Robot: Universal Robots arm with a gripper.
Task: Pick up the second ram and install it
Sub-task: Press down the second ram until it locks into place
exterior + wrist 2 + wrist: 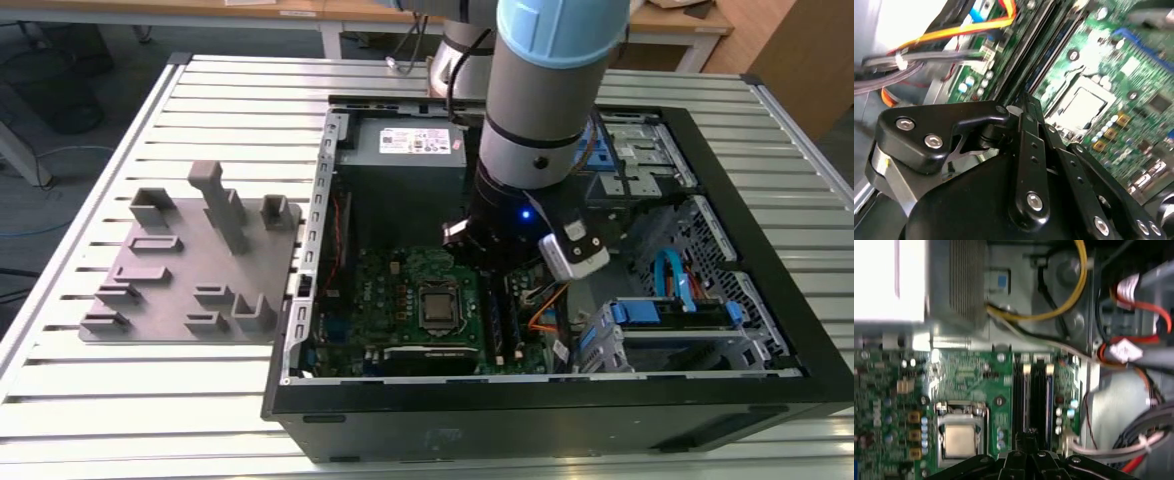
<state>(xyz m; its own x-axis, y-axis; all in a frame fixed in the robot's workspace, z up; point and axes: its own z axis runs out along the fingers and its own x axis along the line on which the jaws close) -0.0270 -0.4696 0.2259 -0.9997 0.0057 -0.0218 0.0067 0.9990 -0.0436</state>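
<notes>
My gripper (497, 268) hangs low inside the open computer case (561, 400), just over the memory slots (503, 322) beside the processor socket (438, 308). In both wrist views the black fingers meet at the tips, so the gripper (1026, 100) (1030, 432) looks shut, with nothing visible between them. The dark memory slots (1035, 390) (1039, 45) run straight out from the fingertips. I cannot tell the second ram apart from the dark strips in those slots; it may be hidden there.
A grey fixture plate (174, 270) with upright blocks lies on the slatted table at the exterior view's left. Inside the case are the power supply (407, 145), orange and grey cables (969, 27) (1134, 305) and a drive cage (667, 320) at the exterior view's right.
</notes>
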